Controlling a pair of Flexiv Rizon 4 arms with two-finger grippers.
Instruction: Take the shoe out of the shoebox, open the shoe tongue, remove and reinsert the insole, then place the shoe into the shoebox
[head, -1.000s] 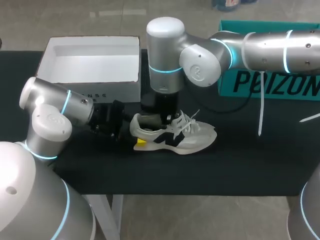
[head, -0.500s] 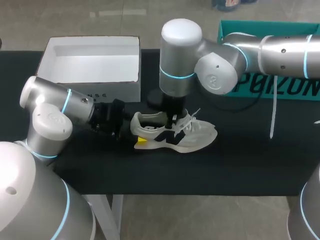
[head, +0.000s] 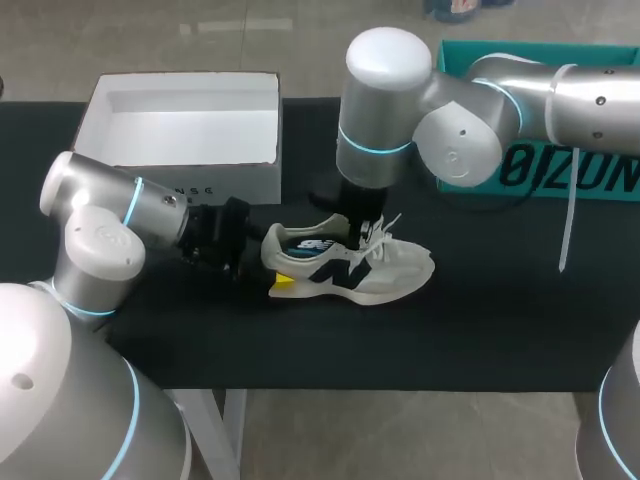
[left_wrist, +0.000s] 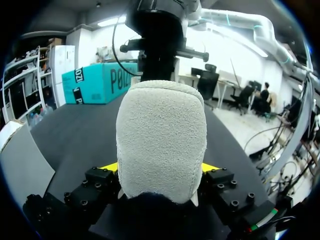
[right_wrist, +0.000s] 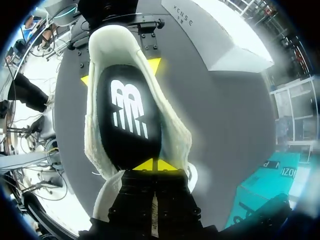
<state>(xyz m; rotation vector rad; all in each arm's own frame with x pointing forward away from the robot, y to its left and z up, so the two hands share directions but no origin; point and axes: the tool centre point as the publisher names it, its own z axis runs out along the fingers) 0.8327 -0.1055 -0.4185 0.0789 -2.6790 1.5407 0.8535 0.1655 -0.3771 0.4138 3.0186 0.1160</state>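
A cream sneaker with a dark logo lies on its sole on the black table, toe to the right. My left gripper is shut on its heel, one yellow tip on each side. My right gripper comes down from above at the front of the shoe's opening. In the right wrist view its yellow tips are pressed together at the shoe's tongue, in front of the black insole with the white logo. In the head view the insole lies down inside the shoe.
An open white shoebox stands just behind my left gripper at the back left. A teal box stands at the back right, partly behind my right arm. Bare black table lies in front of the shoe.
My right arm has moved to the right and its gripper has risen from inside the shoe. The insole's logo now shows through the shoe's opening. The left gripper and shoe stayed put.
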